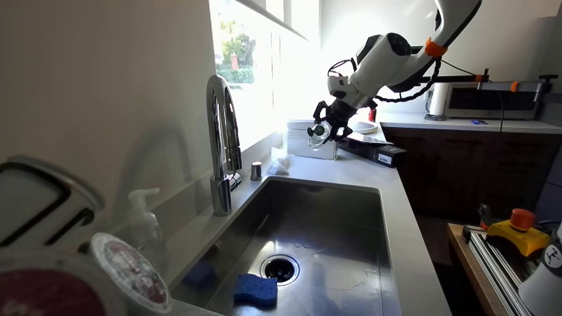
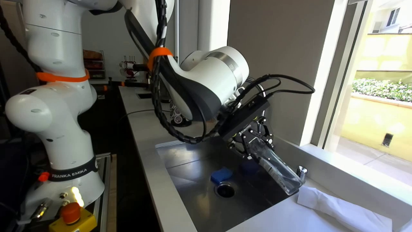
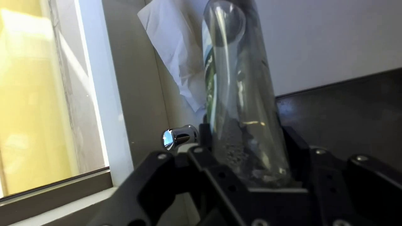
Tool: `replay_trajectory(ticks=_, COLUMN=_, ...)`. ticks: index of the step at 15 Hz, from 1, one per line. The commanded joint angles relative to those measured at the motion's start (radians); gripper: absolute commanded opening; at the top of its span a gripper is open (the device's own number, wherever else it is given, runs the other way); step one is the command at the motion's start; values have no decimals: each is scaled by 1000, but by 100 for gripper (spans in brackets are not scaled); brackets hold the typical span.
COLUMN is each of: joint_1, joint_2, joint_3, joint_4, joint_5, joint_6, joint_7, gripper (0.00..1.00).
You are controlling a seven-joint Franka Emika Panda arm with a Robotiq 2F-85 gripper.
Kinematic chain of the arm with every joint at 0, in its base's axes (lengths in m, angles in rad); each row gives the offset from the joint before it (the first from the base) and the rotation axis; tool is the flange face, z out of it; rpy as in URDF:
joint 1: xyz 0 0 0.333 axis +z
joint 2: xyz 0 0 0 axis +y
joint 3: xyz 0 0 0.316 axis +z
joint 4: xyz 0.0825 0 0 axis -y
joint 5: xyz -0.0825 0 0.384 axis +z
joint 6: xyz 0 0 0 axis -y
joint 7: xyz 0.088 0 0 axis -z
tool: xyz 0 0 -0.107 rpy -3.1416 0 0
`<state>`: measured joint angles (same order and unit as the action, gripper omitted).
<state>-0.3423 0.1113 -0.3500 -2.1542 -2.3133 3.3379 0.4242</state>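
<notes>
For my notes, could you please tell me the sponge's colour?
The sponge is blue, clearest in an exterior view.

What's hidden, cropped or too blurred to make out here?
Clear elongated container: in the wrist view, black end effector partly hides its held end; green marking is edge-on, unreadable.
Round, white-rimmed, red-faced object: in an exterior view, blurred, cut by left and bottom edges.
Black rectangular box: same view, sticker print too small.

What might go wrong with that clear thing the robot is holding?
The clear container hangs tilted, held near one end, so it could slip from the jaws. If it fell, it might strike the counter or drop into the sink. Specks on or in it look like moisture, so it might drip too.
</notes>
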Motion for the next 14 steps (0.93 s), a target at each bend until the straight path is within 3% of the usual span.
replay_trajectory(ticks=1, joint_1=-10, joint_2=69, joint_3=-44, joint_4=64, joint_5=52, joint_6=115, joint_7=11, gripper=32)
replay_trajectory(ticks=7, joint_1=23, joint_2=171, joint_3=-148, joint_4=172, joint_5=14, joint_6=317, joint_7=206, gripper=32)
replay_trajectory(ticks=14, joint_1=36, joint_2=266, joint_3=-204, joint_4=328, joint_5=16, joint_6=521, joint_7=474, gripper=32)
